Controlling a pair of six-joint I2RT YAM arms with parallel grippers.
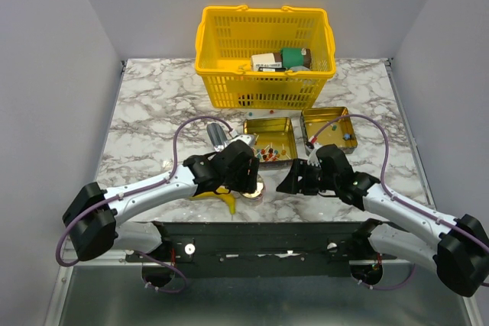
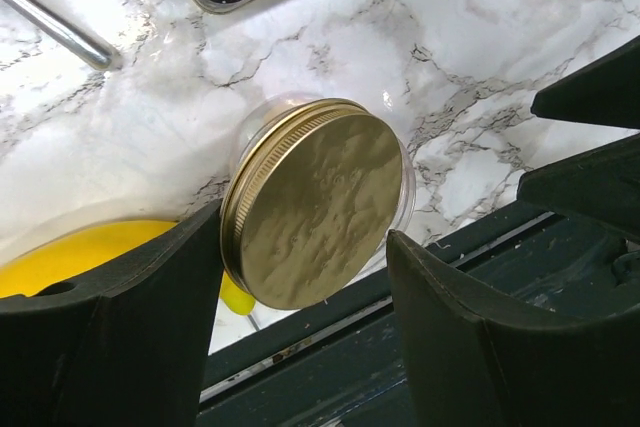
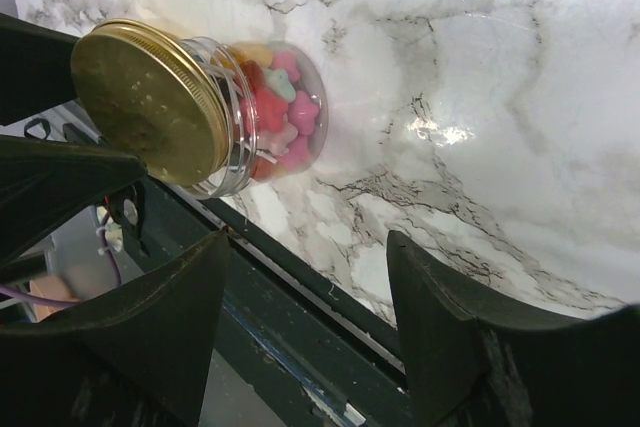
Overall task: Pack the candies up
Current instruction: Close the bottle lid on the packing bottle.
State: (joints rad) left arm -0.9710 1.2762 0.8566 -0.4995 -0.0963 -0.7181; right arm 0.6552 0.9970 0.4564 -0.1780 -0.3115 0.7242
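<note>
Candies point(image 3: 285, 112) fill jar point(image 2: 320, 217) standing upright within partly open left gripper point(image 2: 303, 232); right gripper point(image 3: 307, 247) also partly open.

The labels on the boxes point(image 1: 267, 60) in the yellow basket point(image 1: 260, 91) are too small to read.

Top cam sits high behind the arm bases point(image 1: 187, 248), looking down over the whole white marble tabletop point(image 1: 153, 104), yellow plastic mesh basket point(image 1: 229, 85) at 12 o'clock. Both wrist cams hang super close by the 6 o'clock edge and share the clear gold-lidded round jar point(image 2: 320, 217): left faces its lid, right sees the tiny pink and red candies point(image 3: 285, 112) through its side.
</note>
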